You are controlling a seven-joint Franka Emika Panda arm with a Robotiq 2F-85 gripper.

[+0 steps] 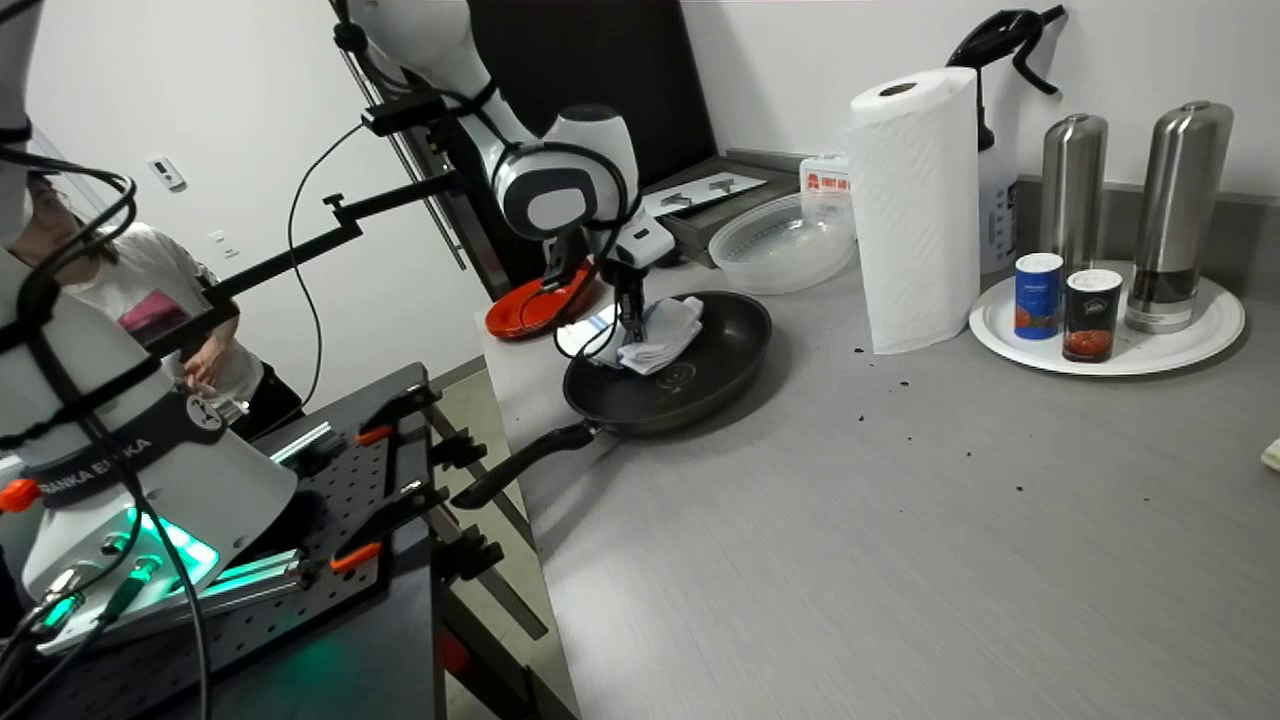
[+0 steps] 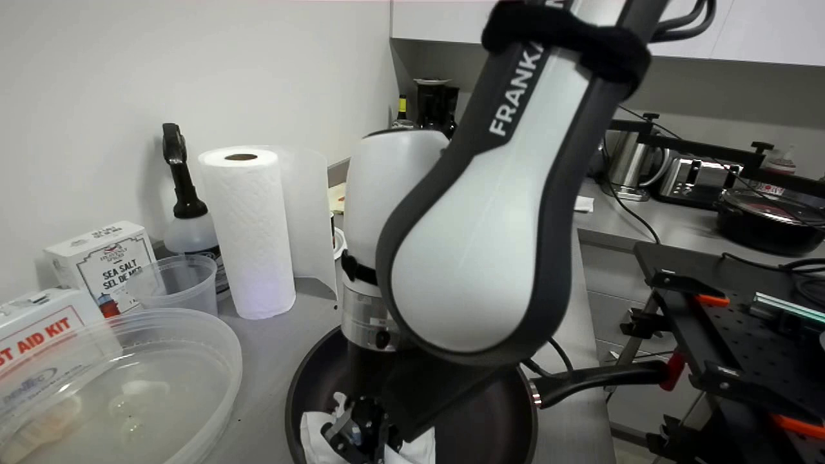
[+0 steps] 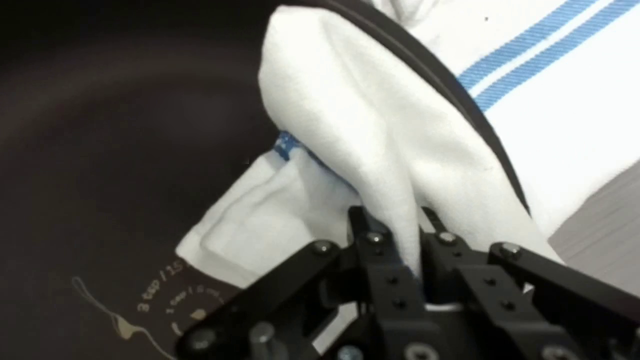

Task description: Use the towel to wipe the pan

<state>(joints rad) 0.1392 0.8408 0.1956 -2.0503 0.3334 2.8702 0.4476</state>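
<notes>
The black frying pan sits on the grey counter, its handle pointing past the counter's edge; it also shows in an exterior view. The white towel lies partly in the pan and partly over its rim. In the wrist view, the towel is bunched up between the fingers, and its blue-striped part lies outside the rim. My gripper points down inside the pan near the rim, shut on a fold of the towel. In an exterior view the arm hides part of the pan and towel.
A red dish is beside the pan. A clear plastic bowl and a paper towel roll stand behind it. A white plate holds shakers and mills. Dark crumbs dot the counter. A person stands beyond the arm.
</notes>
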